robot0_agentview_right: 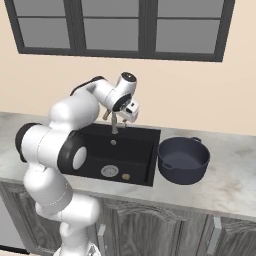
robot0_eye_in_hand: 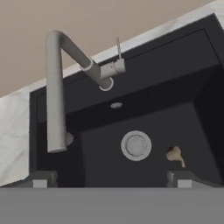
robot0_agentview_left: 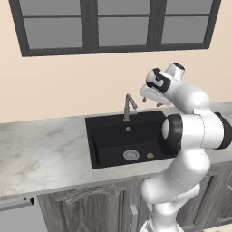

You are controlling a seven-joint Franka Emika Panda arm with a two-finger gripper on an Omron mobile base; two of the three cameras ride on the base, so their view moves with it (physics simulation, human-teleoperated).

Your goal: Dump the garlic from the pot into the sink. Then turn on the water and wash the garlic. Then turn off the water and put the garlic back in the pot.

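Garlic (robot0_eye_in_hand: 174,154) lies on the sink (robot0_agentview_left: 105,134) floor just beside the drain (robot0_eye_in_hand: 136,145); my gripper (robot0_eye_in_hand: 112,179) hovers above, fingers spread, near the faucet (robot0_eye_in_hand: 56,94).

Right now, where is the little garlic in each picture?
Left base view: the garlic lies on the sink floor, just right of the round steel drain.
Right base view: the garlic is near the sink's front edge, again right of the drain.
Hand view: the garlic sits low at the right, beside the drain.
Shared landmark: the drain.
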